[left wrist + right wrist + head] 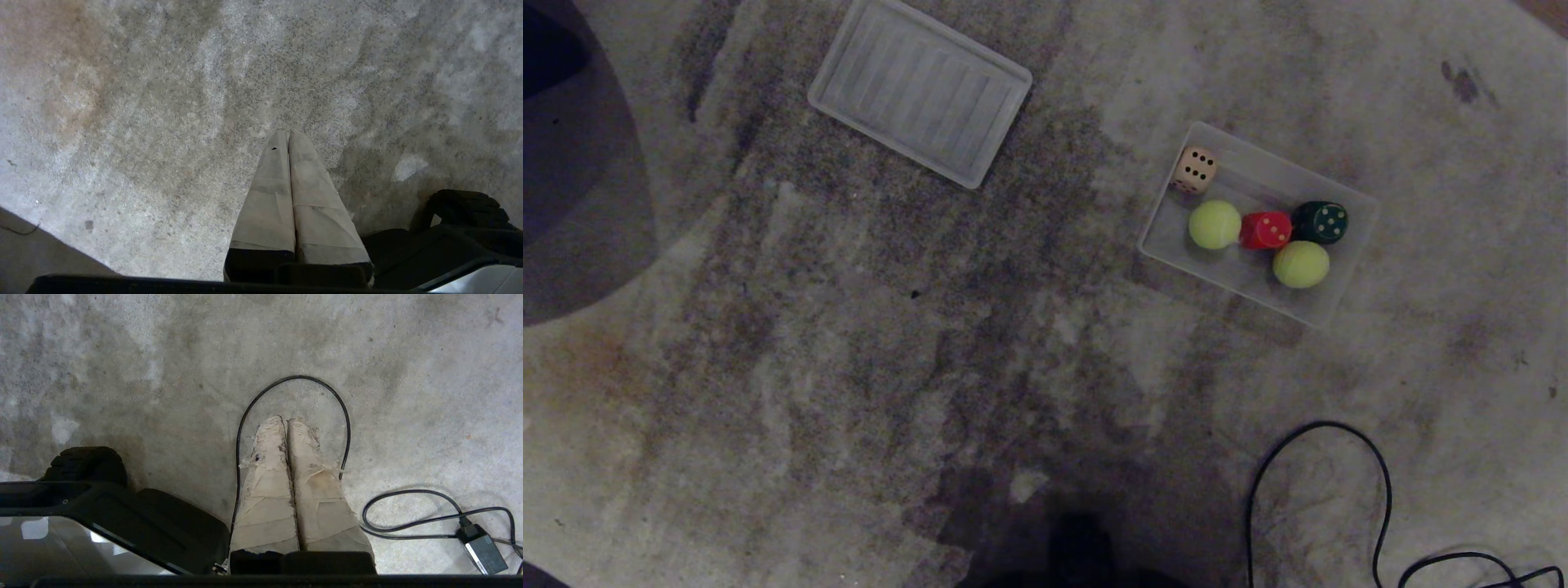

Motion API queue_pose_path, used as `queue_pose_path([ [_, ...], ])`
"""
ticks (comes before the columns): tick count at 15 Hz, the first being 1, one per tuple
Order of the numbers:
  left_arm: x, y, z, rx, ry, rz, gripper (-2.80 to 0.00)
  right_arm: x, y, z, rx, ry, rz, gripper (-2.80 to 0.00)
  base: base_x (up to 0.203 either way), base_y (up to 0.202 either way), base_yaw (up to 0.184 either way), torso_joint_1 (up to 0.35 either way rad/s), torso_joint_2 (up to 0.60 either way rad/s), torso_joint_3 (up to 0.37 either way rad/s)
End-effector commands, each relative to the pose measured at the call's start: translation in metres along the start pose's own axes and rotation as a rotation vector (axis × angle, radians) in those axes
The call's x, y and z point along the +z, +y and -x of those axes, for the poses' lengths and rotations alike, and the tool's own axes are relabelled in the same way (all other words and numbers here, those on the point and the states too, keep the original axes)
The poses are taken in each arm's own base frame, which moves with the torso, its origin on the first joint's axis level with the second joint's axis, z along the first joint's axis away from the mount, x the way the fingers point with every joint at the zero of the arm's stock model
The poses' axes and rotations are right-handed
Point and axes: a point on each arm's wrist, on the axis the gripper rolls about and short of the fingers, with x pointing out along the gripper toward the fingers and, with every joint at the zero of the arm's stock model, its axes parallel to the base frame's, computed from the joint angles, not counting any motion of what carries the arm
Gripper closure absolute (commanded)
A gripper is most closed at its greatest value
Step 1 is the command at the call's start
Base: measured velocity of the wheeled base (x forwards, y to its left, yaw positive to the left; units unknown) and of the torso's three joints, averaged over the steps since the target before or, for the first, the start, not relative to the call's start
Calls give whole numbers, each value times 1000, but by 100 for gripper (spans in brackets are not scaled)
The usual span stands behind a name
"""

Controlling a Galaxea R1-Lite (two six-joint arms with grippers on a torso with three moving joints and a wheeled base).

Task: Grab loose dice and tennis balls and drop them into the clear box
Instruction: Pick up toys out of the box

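Observation:
The clear box (pixel 1356 208) lies on the carpet at the right in the head view. Inside it sit a beige die (pixel 1195 170), a red die (pixel 1266 230), a dark green die (pixel 1321 221) and two tennis balls (pixel 1214 224) (pixel 1301 264). No die or ball lies loose on the carpet that I can see. Neither arm shows in the head view. My left gripper (pixel 288 134) hangs shut over bare carpet, nothing between its taped fingers. My right gripper (pixel 286 420) is shut too, empty, above a loop of black cable (pixel 294 377).
A flat ribbed clear lid (pixel 920 89) lies at the upper left of the carpet. A black cable (pixel 1380 490) curls at the lower right, with a power adapter (pixel 484 549) on it. My dark base (pixel 122 514) shows beside both grippers. A dark round shape (pixel 572 163) fills the far left.

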Motion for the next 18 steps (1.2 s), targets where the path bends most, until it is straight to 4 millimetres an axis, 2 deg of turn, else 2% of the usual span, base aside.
queue_pose_path([
  [1,0,0,0,0,3,0,0,0,0,0,0,5,0,0,0,0,0,2,1,40],
  [18,0,0,0,3,2,4,0,0,0,0,0,5,0,0,0,0,0,3,2,192],
])
